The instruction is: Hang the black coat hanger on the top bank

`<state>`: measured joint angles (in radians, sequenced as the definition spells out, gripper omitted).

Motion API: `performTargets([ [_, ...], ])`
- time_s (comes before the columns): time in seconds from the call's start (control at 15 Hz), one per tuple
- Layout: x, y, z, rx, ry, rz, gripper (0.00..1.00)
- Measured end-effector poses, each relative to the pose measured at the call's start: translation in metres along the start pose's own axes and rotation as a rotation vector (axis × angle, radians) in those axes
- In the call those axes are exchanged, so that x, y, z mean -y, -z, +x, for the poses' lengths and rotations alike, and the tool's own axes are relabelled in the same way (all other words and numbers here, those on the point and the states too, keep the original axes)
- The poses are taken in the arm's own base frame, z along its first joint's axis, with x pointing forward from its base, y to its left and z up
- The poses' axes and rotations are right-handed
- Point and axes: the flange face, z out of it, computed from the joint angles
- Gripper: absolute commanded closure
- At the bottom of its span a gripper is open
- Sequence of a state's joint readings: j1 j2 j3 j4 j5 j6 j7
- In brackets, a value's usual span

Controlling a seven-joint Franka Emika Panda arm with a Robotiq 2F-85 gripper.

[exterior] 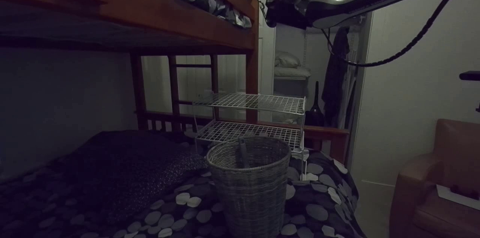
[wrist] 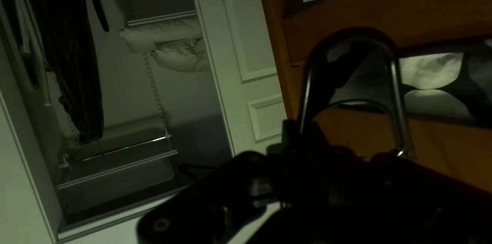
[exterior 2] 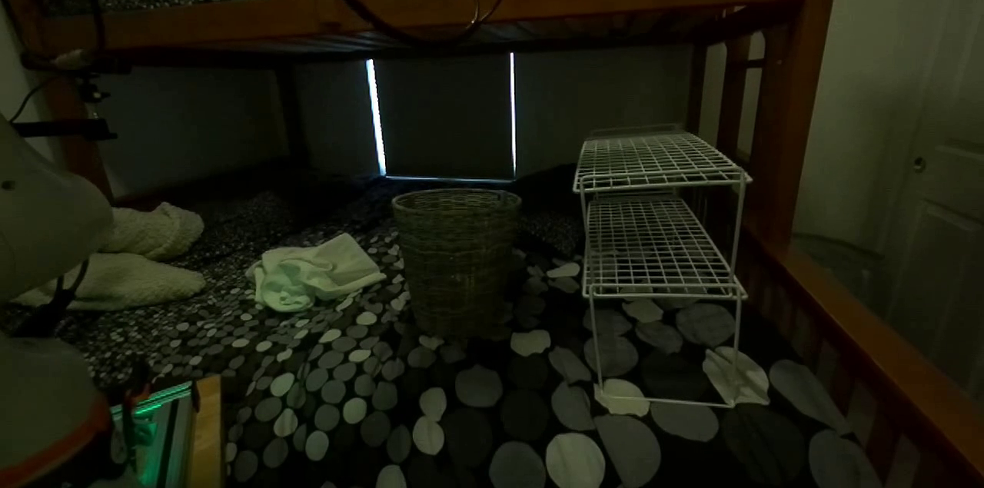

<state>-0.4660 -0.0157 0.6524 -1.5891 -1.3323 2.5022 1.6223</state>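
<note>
fingers [wrist: 293, 150] tight on black coat hanger [wrist: 395, 77] by top bunk [exterior: 161, 15] (arm lettering [exterior: 383, 2] illegible)

The glossy black coat hanger [wrist: 397, 84], its thin rod bent into a rounded loop, was aloft near the top bank [exterior: 168, 15], reddish-brown, wooden, thick-railed.

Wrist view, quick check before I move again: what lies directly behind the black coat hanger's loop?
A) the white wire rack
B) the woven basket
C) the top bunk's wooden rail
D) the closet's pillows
C: in the wrist view, the reddish-brown wooden rail of the top bunk shows through the loop of the black coat hanger, with the bunk's dotted bedding visible just to the loop's right.
</note>
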Motion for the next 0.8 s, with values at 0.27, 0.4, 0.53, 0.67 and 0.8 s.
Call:
performTargets([
  [0.27, 0.028, -0.014, -0.015, 0.02, 0.009, 0.008, 0.98],
  [0.4, 0.039, -0.022, -0.018, 0.022, 0.009, 0.02, 0.98],
  [0.53, 0.047, -0.028, -0.017, 0.018, 0.008, 0.029, 0.98],
  [0.67, 0.049, -0.034, -0.016, 0.017, 0.006, 0.029, 0.98],
  [0.8, 0.044, -0.04, -0.017, 0.018, 0.008, 0.019, 0.98],
])
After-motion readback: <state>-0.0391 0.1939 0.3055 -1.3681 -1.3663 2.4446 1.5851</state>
